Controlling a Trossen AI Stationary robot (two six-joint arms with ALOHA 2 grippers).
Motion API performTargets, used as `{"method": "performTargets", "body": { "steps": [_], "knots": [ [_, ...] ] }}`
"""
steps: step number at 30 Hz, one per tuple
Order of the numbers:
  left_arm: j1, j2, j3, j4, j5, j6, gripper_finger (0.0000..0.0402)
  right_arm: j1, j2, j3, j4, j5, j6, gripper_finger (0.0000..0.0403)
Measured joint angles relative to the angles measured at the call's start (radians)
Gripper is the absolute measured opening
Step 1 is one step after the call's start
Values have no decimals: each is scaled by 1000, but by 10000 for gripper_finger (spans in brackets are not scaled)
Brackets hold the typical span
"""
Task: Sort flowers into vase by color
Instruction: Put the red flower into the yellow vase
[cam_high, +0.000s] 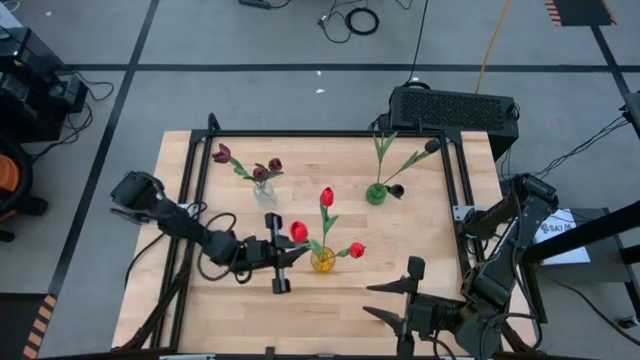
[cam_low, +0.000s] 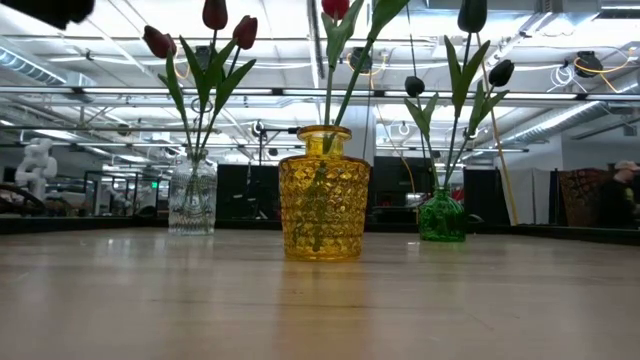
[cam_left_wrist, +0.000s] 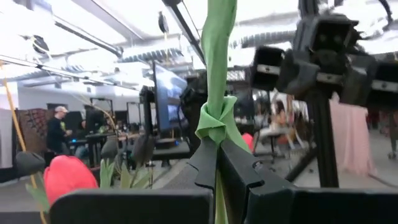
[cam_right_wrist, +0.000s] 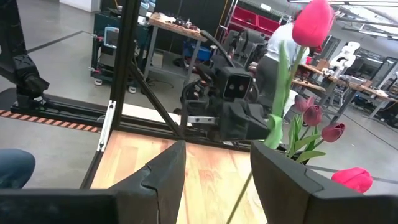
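Observation:
My left gripper (cam_high: 297, 256) (cam_left_wrist: 214, 155) is shut on the green stem of a red tulip (cam_high: 298, 231) (cam_right_wrist: 314, 22), just left of the yellow vase (cam_high: 322, 262) (cam_low: 323, 190). That vase holds two more red tulips (cam_high: 327, 196) (cam_high: 357, 250). Maroon tulips (cam_high: 222, 153) stand in the clear vase (cam_high: 265, 192). Near-black tulips (cam_low: 472, 15) stand in the green vase (cam_high: 376, 193). My right gripper (cam_high: 395, 292) (cam_right_wrist: 217, 165) waits open at the near right, with nothing between its fingers. My left gripper pinches the tulip's stem between its two fingers, where a leaf wraps around it (cam_left_wrist: 214, 127). The fingers come from the table's left, tipped slightly upward, and lie across the stem. The stem stands nearly upright with its head above. Whether its lower end is inside the yellow vase, I cannot tell.
The three vases stand in a loose row across the middle of the wooden table (cam_high: 420, 240). A black frame rail (cam_high: 330, 133) runs along the far edge and down both sides. Bare wood lies in front of the vases (cam_low: 320, 310).

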Motion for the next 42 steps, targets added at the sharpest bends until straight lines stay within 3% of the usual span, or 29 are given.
{"method": "performTargets", "body": {
  "steps": [5, 25, 36, 42],
  "knots": [
    [19, 94, 0, 154, 22, 8, 10, 0, 0, 0, -13, 0, 2, 173],
    [12, 155, 1, 154, -37, 101, 10, 0, 0, 0, -15, 0, 4, 173],
    [42, 180, 2, 142, -24, 27, 10, 0, 0, 0, -15, 0, 4, 173],
    [58, 195, 2, 65, -77, 12, 26, 0, 0, 0, -15, 0, 11, 173]
  ]
}}
